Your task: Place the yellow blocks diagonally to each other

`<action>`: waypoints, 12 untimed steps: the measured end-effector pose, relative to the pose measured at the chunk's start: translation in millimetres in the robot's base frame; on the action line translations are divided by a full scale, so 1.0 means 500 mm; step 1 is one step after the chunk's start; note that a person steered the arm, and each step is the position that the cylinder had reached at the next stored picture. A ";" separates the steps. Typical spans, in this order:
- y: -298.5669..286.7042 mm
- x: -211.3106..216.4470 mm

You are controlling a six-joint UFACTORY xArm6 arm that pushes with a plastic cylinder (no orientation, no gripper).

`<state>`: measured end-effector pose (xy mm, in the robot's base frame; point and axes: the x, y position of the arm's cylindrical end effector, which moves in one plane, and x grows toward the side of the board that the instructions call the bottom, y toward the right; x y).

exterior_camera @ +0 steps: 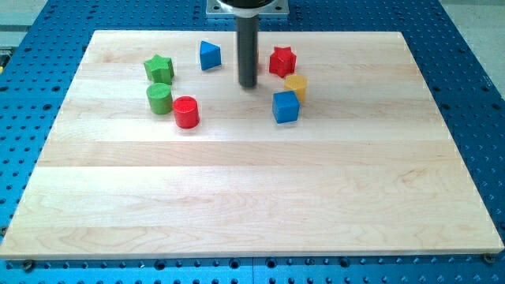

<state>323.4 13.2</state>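
Wood board (252, 197): my tip (248, 85) just left of yellow block (296, 86).

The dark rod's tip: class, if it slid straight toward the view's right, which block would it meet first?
Probably the yellow block, just right of my tip; the red star-shaped block sits slightly above that line, though depth is uncertain.

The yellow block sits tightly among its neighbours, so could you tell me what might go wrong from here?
1. The yellow block touches or nearly touches the red star and the blue cube, so pushing it may drag them along.
2. Only one yellow block shows; a second may hide behind the rod, so my tip could knock it unseen.
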 end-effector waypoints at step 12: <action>-0.100 -0.082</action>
<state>282.5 -36.7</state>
